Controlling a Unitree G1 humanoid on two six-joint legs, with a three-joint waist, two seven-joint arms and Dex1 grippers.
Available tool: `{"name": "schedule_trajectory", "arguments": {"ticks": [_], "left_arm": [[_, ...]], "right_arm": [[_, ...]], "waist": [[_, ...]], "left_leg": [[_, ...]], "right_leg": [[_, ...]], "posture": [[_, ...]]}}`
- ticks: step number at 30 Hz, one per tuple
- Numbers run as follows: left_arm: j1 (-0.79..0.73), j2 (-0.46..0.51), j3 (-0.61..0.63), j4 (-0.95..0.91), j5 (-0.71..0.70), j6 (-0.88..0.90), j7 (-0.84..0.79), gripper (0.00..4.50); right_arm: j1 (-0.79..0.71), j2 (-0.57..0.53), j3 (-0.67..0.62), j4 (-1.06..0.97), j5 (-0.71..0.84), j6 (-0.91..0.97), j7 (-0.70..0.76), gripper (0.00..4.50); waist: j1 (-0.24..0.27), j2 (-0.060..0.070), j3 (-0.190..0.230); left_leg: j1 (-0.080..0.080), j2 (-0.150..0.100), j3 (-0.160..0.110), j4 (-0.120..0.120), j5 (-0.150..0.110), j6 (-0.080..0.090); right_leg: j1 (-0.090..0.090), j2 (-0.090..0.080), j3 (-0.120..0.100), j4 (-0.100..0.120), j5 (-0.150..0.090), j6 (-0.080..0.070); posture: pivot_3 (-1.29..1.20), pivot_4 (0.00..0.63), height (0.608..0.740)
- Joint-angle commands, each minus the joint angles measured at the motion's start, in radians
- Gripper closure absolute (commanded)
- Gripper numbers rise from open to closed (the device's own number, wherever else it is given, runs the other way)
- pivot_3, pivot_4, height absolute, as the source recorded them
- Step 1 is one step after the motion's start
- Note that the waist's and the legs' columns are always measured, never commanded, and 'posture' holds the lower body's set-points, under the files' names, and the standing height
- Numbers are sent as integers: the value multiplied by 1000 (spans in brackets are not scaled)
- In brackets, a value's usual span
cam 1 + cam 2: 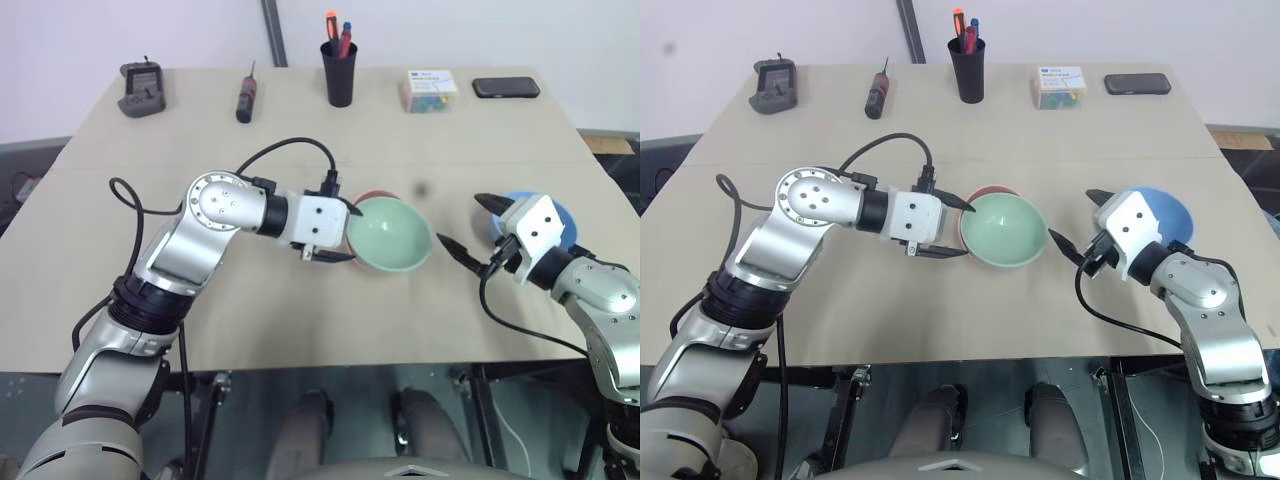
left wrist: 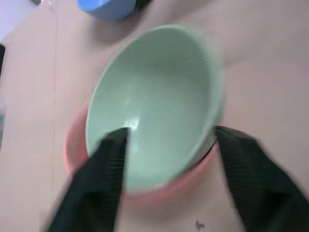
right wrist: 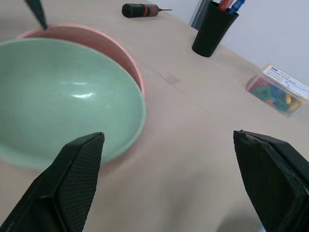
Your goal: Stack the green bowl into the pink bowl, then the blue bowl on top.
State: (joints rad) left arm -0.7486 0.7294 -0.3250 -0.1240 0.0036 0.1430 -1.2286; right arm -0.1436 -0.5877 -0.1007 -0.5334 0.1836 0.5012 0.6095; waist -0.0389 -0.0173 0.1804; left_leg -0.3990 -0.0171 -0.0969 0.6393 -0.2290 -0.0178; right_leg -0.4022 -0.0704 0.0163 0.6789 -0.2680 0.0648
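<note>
The green bowl [image 1: 392,235] rests tilted inside the pink bowl [image 1: 372,195] at the table's middle, and the pink rim peeks out behind and beside it. My left gripper [image 1: 350,234] is at the green bowl's left rim. It is open, its fingers [image 2: 108,169] spread on either side of the near rim without pinching it. The blue bowl [image 1: 1165,208] stands on the table to the right. My right gripper [image 1: 465,222] hovers open and empty just in front of it, pointing toward the stacked bowls [image 3: 63,96].
Along the table's far edge stand a black device [image 1: 141,88], a screwdriver [image 1: 245,98], a black pen cup [image 1: 339,72], a clear box of coloured clips [image 1: 431,90] and a phone [image 1: 505,87]. Bare tabletop [image 1: 300,320] lies in front of the bowls.
</note>
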Motion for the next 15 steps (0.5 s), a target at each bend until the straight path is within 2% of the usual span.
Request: {"name": "schedule_trajectory", "arguments": {"ticks": [1,4,6,9,12,15], "left_arm": [[-23,-7,90,-48,-82,127,23,996],[11,-32,186,-88,-225,286,43,996],[75,-103,286,-100,-334,207,74,996],[153,-116,380,-144,-419,267,121,996],[219,-72,443,-185,-590,352,38,147],[282,-47,488,-188,-619,338,46,49]], "right_arm": [[8,-44,-40,20,-41,41,-43,0],[14,-78,-26,57,-57,96,-48,0],[2,-89,-15,84,-62,142,-57,0],[-36,-96,5,135,-78,175,-68,0],[-79,-96,19,190,-90,191,-75,0],[-117,-98,32,245,-98,188,-73,0]], "waist": [[0,0,0],[-2,0,0],[-3,0,0],[-5,0,0],[-3,0,0],[-1,0,0]], "left_leg": [[0,0,0,0,0,0],[0,0,0,0,0,0],[1,1,0,0,0,0],[1,1,0,0,0,0],[1,1,0,0,0,0],[1,1,1,1,0,0]], "right_leg": [[0,0,0,0,0,0],[0,0,0,0,0,0],[0,0,0,0,0,0],[0,0,0,0,0,0],[0,0,0,1,0,0],[0,0,1,1,0,0]], "posture": [[0,150,740],[0,150,740],[0,150,740],[0,150,740],[0,150,740],[0,150,740]]}}
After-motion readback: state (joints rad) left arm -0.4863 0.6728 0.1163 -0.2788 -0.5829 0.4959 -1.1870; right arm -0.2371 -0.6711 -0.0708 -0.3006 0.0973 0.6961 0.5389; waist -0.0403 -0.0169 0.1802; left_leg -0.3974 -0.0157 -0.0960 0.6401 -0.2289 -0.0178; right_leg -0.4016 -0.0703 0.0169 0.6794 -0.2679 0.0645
